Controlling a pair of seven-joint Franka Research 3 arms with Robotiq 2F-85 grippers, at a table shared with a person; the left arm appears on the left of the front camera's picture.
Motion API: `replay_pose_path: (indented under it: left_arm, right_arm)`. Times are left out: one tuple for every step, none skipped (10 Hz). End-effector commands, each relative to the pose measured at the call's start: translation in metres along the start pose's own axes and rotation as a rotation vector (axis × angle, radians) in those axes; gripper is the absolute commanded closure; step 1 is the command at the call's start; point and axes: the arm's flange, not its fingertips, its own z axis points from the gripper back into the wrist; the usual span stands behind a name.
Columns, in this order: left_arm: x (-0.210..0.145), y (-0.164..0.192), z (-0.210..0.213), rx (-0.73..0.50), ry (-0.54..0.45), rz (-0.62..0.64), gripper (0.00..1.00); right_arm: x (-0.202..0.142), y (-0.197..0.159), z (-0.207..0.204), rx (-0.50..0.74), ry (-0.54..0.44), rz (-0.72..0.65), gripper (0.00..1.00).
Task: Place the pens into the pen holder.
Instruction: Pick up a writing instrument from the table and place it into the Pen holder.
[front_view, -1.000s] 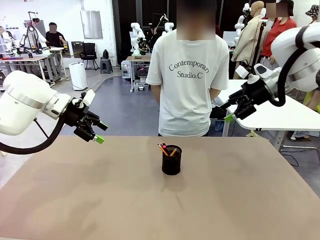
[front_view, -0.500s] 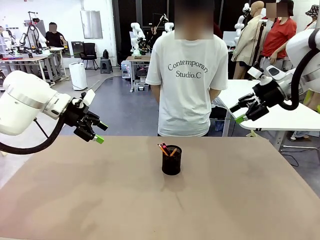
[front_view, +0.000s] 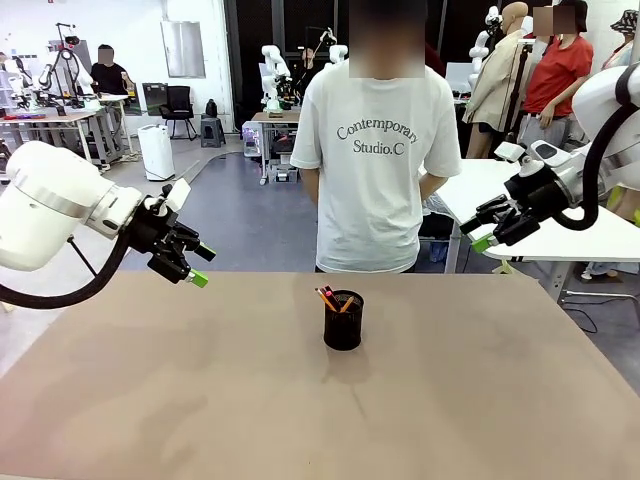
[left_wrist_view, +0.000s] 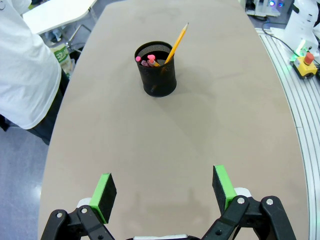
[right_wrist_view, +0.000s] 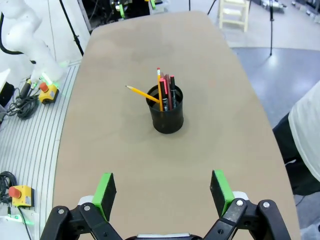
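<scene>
Here the brown desk (front_view: 200, 400) spans the front view from edge to edge, its surface bare apart from one object near the middle. Behind its far edge, at twelve o'clock from that object, a person (front_view: 375, 150) in a white printed T-shirt stands with both arms behind the back. The left hand (front_view: 200, 265) hangs above the desk's far left corner, at about ten o'clock from the centre, its green-padded fingers spread wide and gripping nothing. The right hand (front_view: 478, 232) is raised off beyond the desk's far right corner, at about two o'clock, fingers likewise spread and empty. The pen holder (front_view: 343, 320), a black mesh cup, stands upright on the desk just past the centre, well apart from both hands. The pens (front_view: 329, 298) are inside it, their upper ends rising above the rim: the yellow pencil (left_wrist_view: 176, 43) leans out over the rim, while the pinkish-red pen (right_wrist_view: 163, 92) and the black pen (right_wrist_view: 172, 90) stand closer to vertical.
</scene>
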Motion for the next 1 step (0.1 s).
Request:
replay_pose_path:
  left_arm:
    - [0.0017,-0.0011,0.003,-0.004,-0.006,0.007,0.0]
  right_arm:
    - [0.0028,0.0015,0.0014,-0.023,0.006,0.021,0.0]
